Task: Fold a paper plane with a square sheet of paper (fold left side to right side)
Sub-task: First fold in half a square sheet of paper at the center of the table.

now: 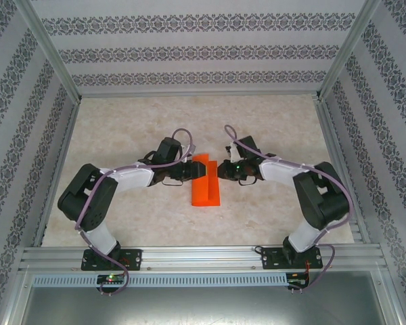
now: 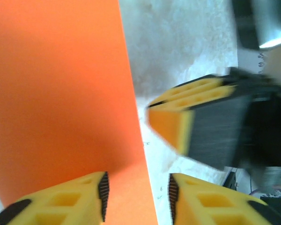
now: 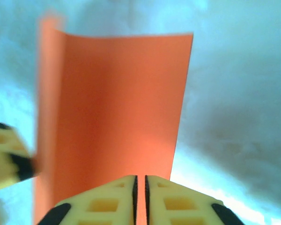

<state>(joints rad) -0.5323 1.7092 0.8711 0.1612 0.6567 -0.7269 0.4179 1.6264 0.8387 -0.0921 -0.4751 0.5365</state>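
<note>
Left claw (image 2: 137,190) gapes over smooth, thin orange square sheet of paper (image 2: 56,93).

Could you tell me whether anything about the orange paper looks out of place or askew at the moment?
Yes. The square sheet of paper is not lying flat on the table. Most of it rests as a narrow strip, but a flap along one edge stands up, only partly folded over. No tears or crumpling are visible.

Readable text: none found.
I checked the square sheet of paper (image 1: 206,186): plain orange, unmarked. The wallpaper (image 1: 189,26) bands carry ornament only, no letters or numbers I can read.
</note>
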